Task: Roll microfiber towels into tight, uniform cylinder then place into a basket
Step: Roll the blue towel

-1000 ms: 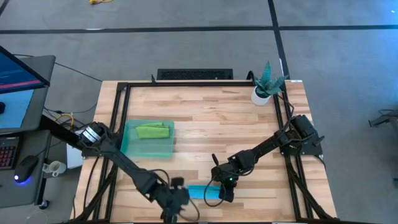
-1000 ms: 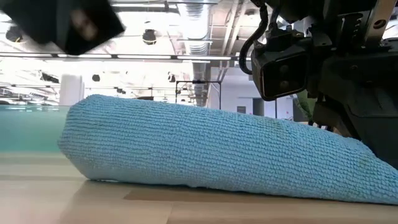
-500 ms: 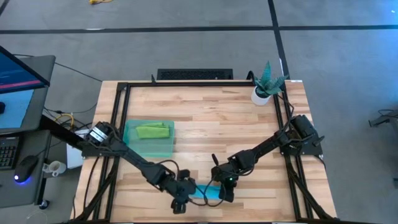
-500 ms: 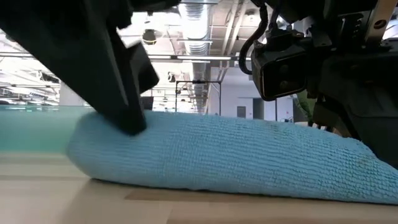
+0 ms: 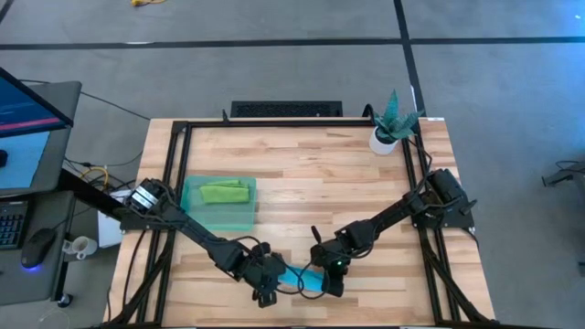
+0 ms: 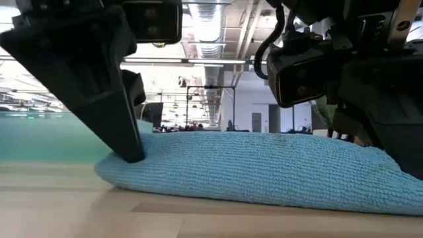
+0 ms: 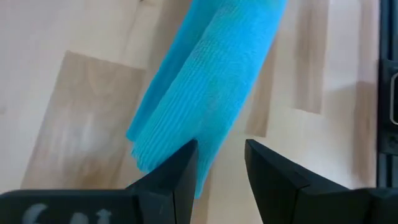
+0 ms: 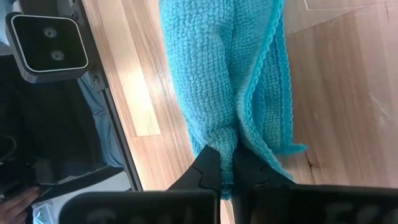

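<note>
blue towel: ribbed soft roll lying on wood table near front edge | right gripper: jaws closed, pinching one end | left gripper: jaws slightly apart at the other end | green towel: folded inside translucent basket

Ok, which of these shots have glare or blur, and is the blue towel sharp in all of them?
Low view: bright ceiling lights glare behind, the left arm's fingers stand dark against them, yet the blue towel shows a crisp weave. Left wrist view: towel slightly soft, wood grain blurred. Right wrist view: weave sharp. High view: even light, towel mostly visible between both arms.
</note>
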Robot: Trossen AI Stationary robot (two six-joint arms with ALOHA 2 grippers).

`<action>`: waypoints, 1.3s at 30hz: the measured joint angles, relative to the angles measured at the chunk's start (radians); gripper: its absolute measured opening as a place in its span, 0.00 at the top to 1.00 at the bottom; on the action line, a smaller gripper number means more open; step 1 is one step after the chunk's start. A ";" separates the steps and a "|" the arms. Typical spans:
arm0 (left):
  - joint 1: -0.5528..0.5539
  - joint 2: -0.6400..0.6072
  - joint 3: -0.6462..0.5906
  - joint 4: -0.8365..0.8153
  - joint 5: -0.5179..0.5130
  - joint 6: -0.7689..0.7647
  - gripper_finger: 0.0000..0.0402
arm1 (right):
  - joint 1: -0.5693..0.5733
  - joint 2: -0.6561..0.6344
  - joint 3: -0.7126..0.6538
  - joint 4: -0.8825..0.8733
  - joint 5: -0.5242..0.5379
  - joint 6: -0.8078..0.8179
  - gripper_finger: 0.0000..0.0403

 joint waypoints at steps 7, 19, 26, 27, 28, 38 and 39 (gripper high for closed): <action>0.023 0.000 0.001 -0.021 0.000 -0.006 0.68 | 0.000 0.000 0.000 0.002 -0.012 0.016 0.93; -0.041 -0.054 -0.001 0.114 -0.075 0.228 0.68 | 0.001 0.000 0.000 -0.002 -0.026 0.018 0.93; -0.014 -0.030 -0.001 0.151 -0.017 0.274 0.68 | 0.001 0.000 0.000 0.000 -0.025 0.018 0.94; -0.006 -0.029 -0.002 0.135 -0.013 0.274 0.68 | 0.001 0.000 0.000 0.000 -0.025 0.017 0.94; 0.001 -0.023 -0.002 0.132 -0.011 0.274 0.68 | 0.001 0.000 0.000 0.000 -0.025 0.015 0.94; 0.047 0.051 0.003 0.068 0.028 0.155 0.68 | 0.003 0.000 0.000 -0.001 -0.025 0.017 0.94; 0.050 0.058 0.005 0.064 0.037 0.140 0.68 | 0.003 0.000 0.000 0.001 -0.024 0.022 0.94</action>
